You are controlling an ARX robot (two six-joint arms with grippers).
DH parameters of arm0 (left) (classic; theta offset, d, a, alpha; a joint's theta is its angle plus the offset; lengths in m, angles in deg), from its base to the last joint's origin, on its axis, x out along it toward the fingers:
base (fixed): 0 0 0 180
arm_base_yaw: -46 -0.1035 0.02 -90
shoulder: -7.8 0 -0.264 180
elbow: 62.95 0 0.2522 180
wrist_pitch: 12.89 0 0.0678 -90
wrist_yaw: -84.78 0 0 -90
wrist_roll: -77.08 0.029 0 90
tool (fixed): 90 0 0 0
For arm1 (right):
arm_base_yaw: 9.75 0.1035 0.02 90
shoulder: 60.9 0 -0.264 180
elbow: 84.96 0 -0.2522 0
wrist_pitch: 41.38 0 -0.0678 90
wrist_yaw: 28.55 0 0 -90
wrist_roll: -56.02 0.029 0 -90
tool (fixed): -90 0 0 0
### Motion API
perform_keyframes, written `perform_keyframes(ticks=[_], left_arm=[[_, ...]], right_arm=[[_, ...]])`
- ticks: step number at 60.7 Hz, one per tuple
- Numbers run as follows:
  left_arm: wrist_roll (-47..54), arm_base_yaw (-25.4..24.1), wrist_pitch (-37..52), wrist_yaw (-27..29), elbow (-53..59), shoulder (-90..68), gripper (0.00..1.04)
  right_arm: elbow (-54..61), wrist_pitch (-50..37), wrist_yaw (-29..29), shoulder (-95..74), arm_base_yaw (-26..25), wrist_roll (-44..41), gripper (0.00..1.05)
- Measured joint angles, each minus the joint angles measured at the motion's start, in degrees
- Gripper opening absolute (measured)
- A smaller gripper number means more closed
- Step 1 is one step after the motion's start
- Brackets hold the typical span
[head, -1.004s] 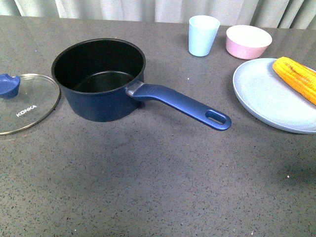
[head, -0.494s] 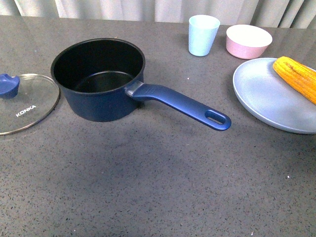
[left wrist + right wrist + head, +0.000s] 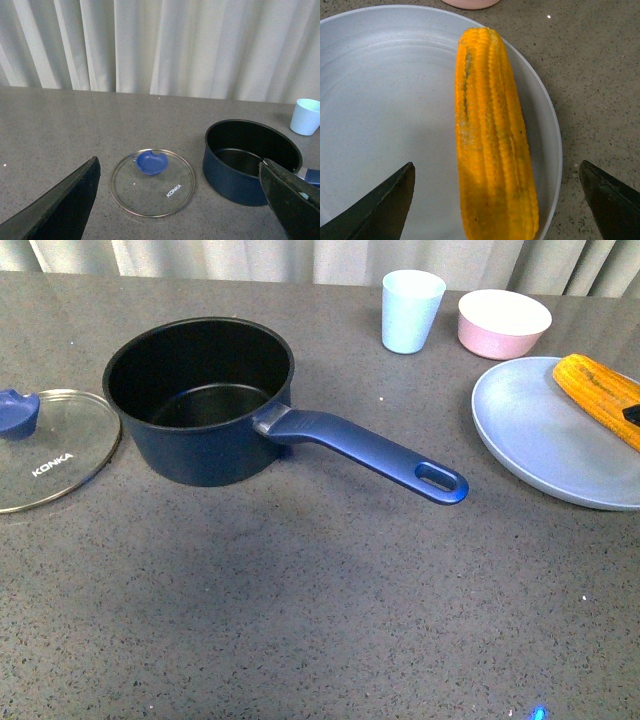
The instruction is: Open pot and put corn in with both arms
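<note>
The navy-blue pot [image 3: 200,400] stands open at the left middle of the table, its long handle [image 3: 370,455] pointing right toward me. Its glass lid [image 3: 50,445] with a blue knob lies flat to its left. The yellow-orange corn [image 3: 600,395] lies on a pale blue plate [image 3: 540,440] at the right. My right gripper [image 3: 497,200] is open above the corn [image 3: 492,140], its jaws wide on either side; a black tip shows at the front view's right edge [image 3: 632,414]. My left gripper [image 3: 180,205] is open and empty over the lid [image 3: 152,182], beside the pot [image 3: 250,160].
A pale blue cup [image 3: 411,310] and a pink bowl [image 3: 503,323] stand at the back right, behind the plate. The cup also shows in the left wrist view [image 3: 305,116]. White curtains hang behind the table's far edge.
A black tip of my right gripper has come into the front view at the right edge, over the corn. Pot, lid, plate and corn have not moved.
</note>
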Motion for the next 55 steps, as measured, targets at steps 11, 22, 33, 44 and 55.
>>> perform_keyframes(ticks=[11, 22, 33, 44, 55], left_arm=[[0.00, 0.00, 0.00, -0.02, 0.00, 0.00, 0.96], [0.00, 0.00, 0.00, 0.00, 0.00, 0.00, 0.96], [-0.02, 0.00, 0.00, 0.00, 0.00, 0.00, 0.96], [0.00, 0.00, 0.00, 0.00, 0.00, 0.00, 0.96], [0.00, 0.00, 0.00, 0.00, 0.00, 0.00, 0.96]], right_arm=[[-3.19, 2.43, -0.96, -2.27, 0.96, 0.31, 0.96], [-5.35, 3.87, -1.01, -3.85, 1.44, 0.83, 0.96], [-7.69, 6.71, -0.98, -6.08, 1.79, 1.27, 0.96], [-8.55, 7.61, -0.94, -7.04, 2.32, 1.36, 0.88], [-8.70, 7.98, -0.94, -7.04, 2.43, 1.36, 0.62]])
